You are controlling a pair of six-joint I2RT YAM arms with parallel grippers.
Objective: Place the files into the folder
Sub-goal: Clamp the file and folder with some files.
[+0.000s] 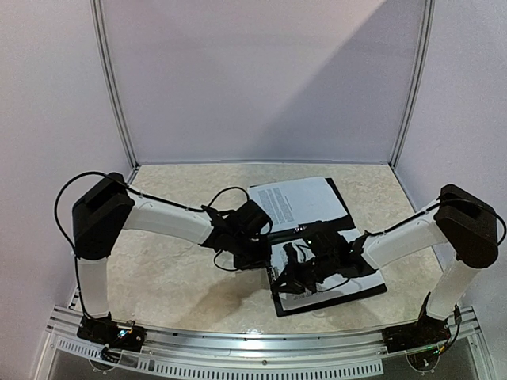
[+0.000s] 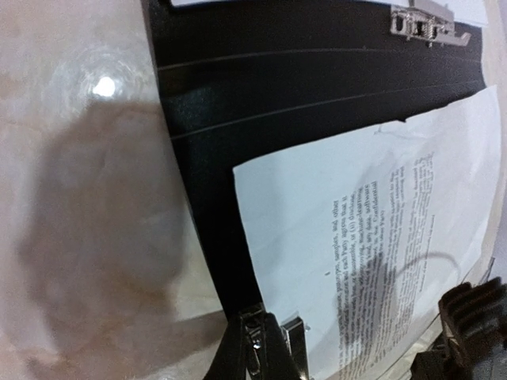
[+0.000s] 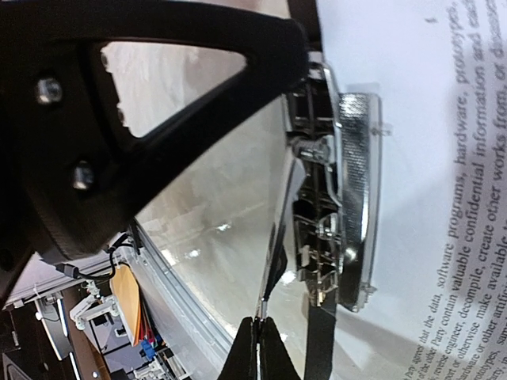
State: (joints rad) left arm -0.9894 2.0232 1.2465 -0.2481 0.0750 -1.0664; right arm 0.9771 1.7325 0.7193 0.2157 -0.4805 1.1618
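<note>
The black folder lies open on the table, its dark inner cover wide in the left wrist view. The files, white printed sheets, lie on both halves. A metal clip sits at the sheets' edge on the near half. My left gripper is shut at the folder's left edge, with a bit of that clip's metal between its tips. My right gripper is shut on the clip's thin lever.
The marbled tabletop surrounds the folder, with white walls behind and at both sides. An aluminium rail runs along the near edge. A second metal clip sits on the folder's far half. The left arm's black finger crowds the right wrist view.
</note>
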